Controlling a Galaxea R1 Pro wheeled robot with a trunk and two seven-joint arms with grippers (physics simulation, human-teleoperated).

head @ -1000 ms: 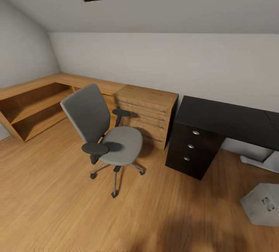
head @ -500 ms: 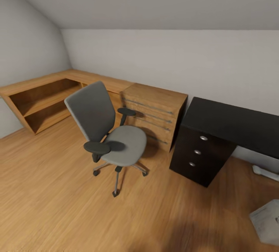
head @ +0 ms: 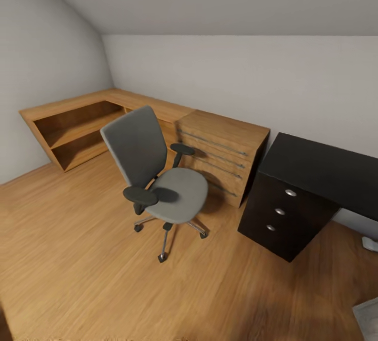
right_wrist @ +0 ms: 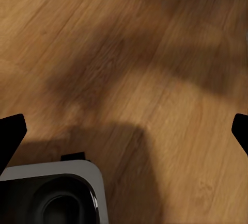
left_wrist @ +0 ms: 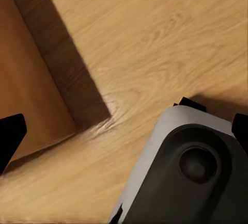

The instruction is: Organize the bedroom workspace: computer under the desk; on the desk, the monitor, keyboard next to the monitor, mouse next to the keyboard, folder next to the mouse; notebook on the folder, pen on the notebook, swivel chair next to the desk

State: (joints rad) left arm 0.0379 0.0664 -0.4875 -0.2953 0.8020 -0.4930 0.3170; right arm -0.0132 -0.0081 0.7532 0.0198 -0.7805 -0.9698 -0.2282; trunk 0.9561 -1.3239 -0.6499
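both grippers are hanging spread open, empty — approaching the swivel chair (head: 160, 181) squarely is making sense, minding the desk (head: 315, 183).

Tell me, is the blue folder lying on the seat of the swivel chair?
No, the swivel chair has a bare grey seat with nothing on it.

You see the grey swivel chair (head: 160, 178), seat bare, standing upright on the wood floor well apart from the glossy black desk (head: 310, 194).
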